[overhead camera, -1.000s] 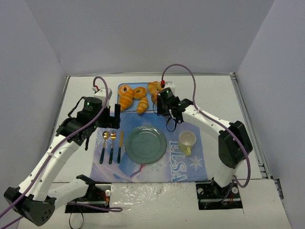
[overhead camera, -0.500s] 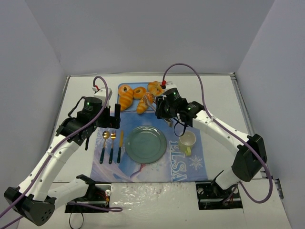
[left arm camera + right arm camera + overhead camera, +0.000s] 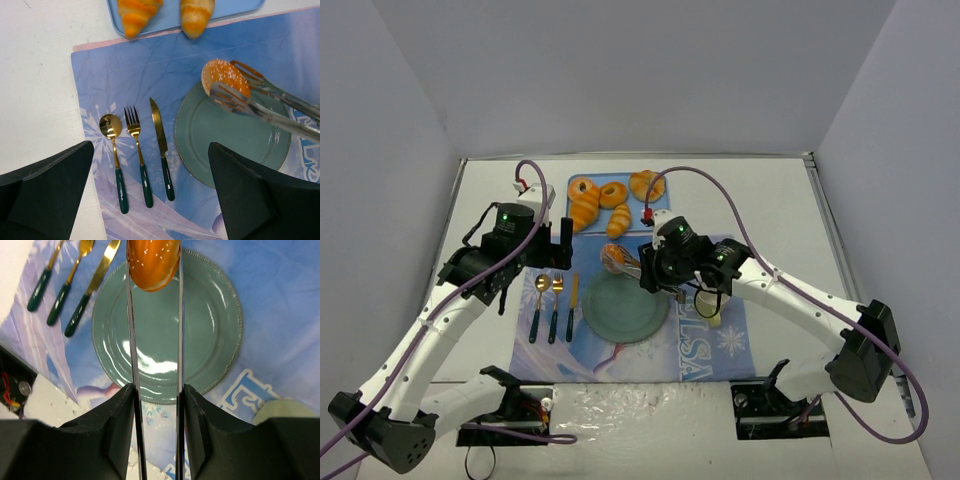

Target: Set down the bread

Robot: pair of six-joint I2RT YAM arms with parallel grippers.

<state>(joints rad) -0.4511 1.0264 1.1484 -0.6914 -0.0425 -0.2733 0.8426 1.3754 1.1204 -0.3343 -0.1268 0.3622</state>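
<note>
The bread [image 3: 614, 257] is a small orange-brown bun with pale specks. It is pinched between the tips of metal tongs [image 3: 632, 266]. My right gripper [image 3: 655, 273] is shut on the tongs and holds the bun in the air over the far left rim of the green plate [image 3: 625, 305]. In the right wrist view the bread [image 3: 152, 260] sits between the tong arms [image 3: 131, 340] above the plate [image 3: 215, 330], with my right gripper [image 3: 156, 435] squeezing them. In the left wrist view the bread [image 3: 225, 77] hangs over the plate [image 3: 225, 140]. My left gripper [image 3: 563, 245] is open and empty, hovering above the cutlery.
A blue tray [image 3: 578, 184] at the back holds ridged rolls and round buns. A gold spoon, fork and knife [image 3: 552, 305] lie left of the plate on the blue placemat [image 3: 720, 345]. A yellow cup [image 3: 712, 295] stands right of the plate, under my right arm.
My right arm has swung from the tray toward the near side, carrying the bread in the tongs to the plate's far left rim. The left arm has not moved.
</note>
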